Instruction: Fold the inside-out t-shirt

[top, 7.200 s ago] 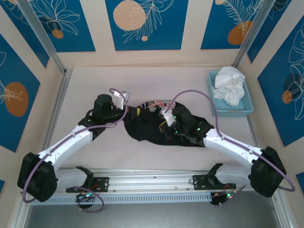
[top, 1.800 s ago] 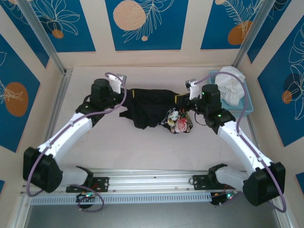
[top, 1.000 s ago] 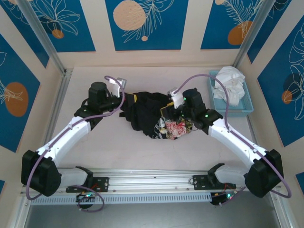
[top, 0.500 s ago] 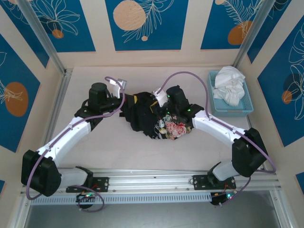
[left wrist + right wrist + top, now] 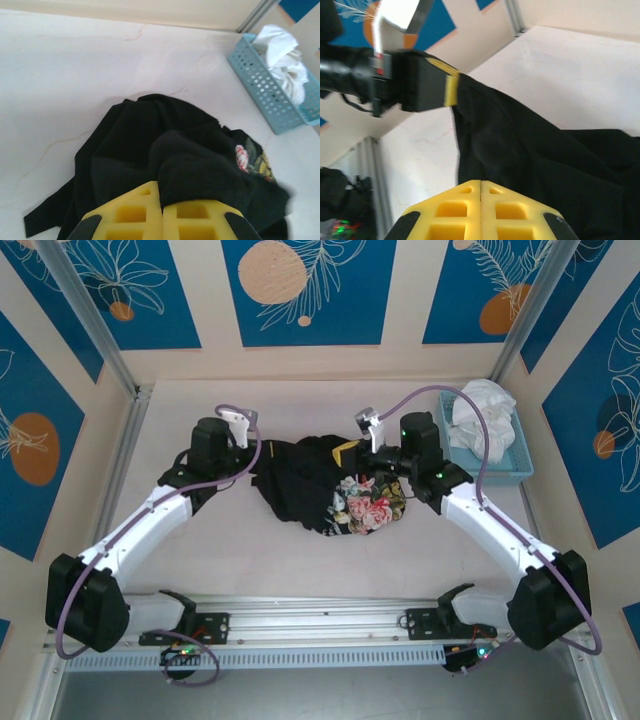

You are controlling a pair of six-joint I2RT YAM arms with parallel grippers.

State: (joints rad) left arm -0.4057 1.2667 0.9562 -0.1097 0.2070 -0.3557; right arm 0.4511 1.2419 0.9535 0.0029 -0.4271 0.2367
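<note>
Right gripper (image 5: pixel 480 186) just swung back out toward 3 o'clock. The left gripper (image 5: pixel 161 197) sits at 9, and its jaws are pinched shut on the t-shirt (image 5: pixel 295 485). It's a bunched heap mid-table, floral print (image 5: pixel 368 508) up, so I'd say spreading, not folding yet.

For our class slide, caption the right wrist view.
Left gripper holds the black t-shirt up over the table.

Bright, even light. Soft shadow just beside the t-shirt (image 5: pixel 130 150). Right wrist view blurred; black folds lack detail.
</note>
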